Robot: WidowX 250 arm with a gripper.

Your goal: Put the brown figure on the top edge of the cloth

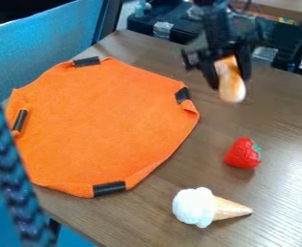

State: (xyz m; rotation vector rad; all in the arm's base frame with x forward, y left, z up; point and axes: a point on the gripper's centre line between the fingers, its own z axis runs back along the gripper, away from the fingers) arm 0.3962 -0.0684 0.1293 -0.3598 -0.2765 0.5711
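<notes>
Over the back right of the table, the black gripper (229,72) hangs down, shut on the brown figure (231,84), an orange-brown piece with a pale rounded lower end. The figure is held above the wood, to the right of the cloth. The orange cloth (108,125) lies spread on the left half of the table, with black strips at several places on its edge. One strip sits on its top edge, one on its right edge.
A red strawberry (242,154) lies on the table (282,116) right of the cloth. Nearer the front is a toy ice cream cone (208,207). A dark patterned blurred strand (14,169) crosses the left side. A blue chair back (43,43) stands behind the table's left edge.
</notes>
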